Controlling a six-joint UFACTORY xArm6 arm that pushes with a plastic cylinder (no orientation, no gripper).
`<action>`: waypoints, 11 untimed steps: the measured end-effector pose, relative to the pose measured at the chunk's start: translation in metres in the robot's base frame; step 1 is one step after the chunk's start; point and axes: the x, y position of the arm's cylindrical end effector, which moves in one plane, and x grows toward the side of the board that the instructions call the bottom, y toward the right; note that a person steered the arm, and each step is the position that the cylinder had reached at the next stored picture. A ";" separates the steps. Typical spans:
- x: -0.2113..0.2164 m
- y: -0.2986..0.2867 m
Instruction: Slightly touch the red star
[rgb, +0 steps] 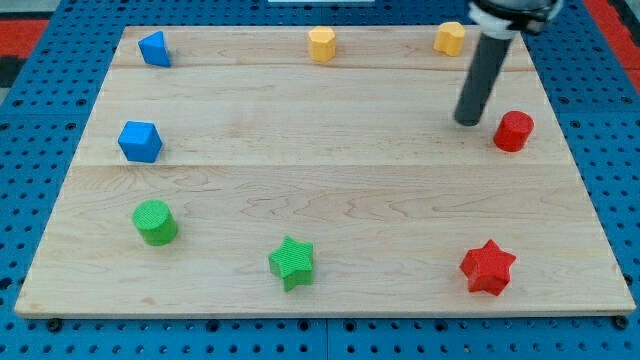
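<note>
My tip (468, 122) rests on the desk (300, 180) near the view's top right, with no jaws on the rod to open or close. The red cylinder (513, 131) sits just to its right. The red star (488, 267) lies well below it, toward the view's bottom, untouched.

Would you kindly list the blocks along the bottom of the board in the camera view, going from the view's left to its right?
Green cylinder → green star → red star. My tip is well above this row, toward the view's top right, just left of the red cylinder.
</note>
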 end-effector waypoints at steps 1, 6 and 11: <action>0.049 -0.016; 0.218 -0.054; 0.194 0.041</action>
